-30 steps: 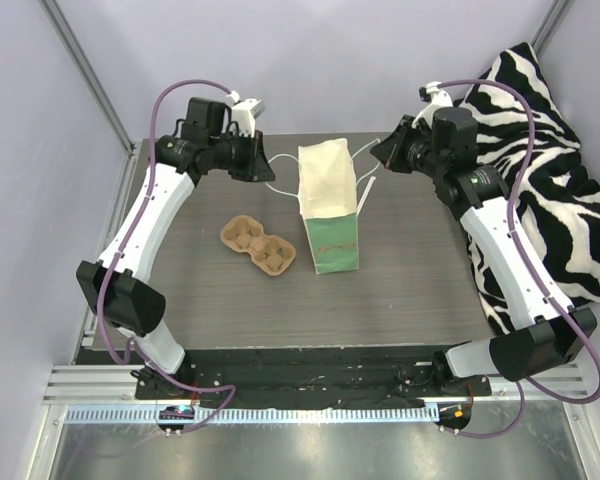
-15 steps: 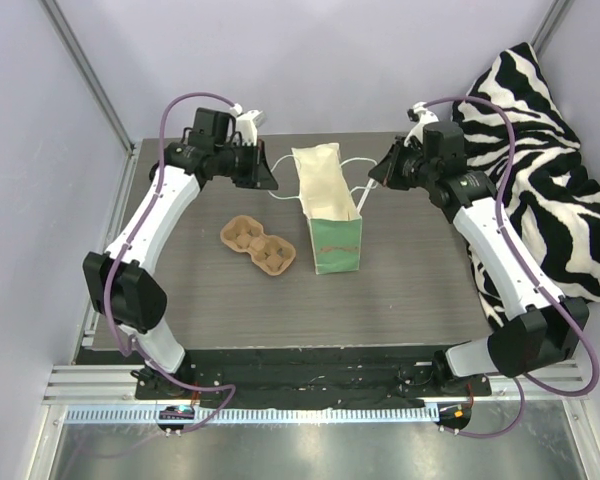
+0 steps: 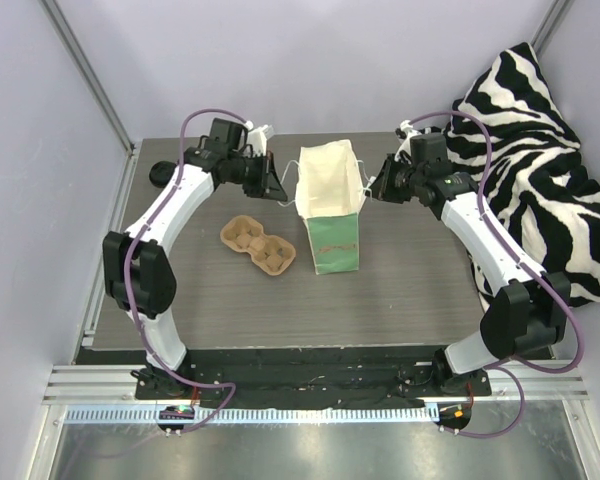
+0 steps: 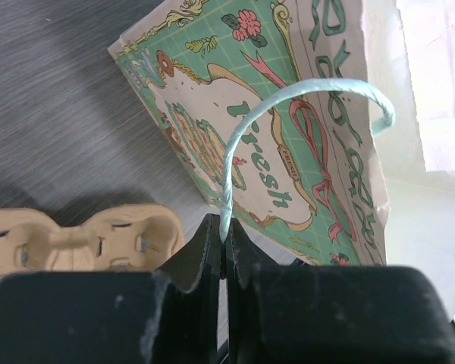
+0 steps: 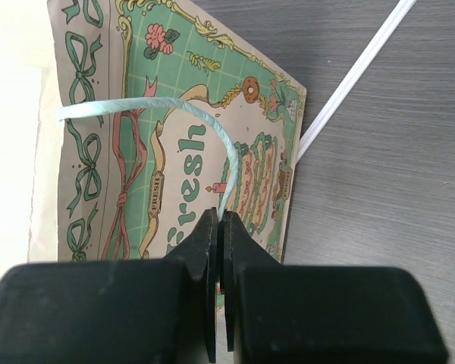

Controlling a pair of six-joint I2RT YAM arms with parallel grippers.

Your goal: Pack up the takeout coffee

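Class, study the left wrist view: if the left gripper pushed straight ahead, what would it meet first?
Probably the printed side of the bag; the left gripper, shut on a handle, points at it. Depth is unclear.

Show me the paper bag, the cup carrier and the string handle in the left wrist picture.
paper bag (image 3: 334, 243): top external view, green front panel.
cup carrier (image 3: 258, 246): top external view, middle between its two wells.
string handle (image 4: 318, 83): left wrist view, top of its arc.
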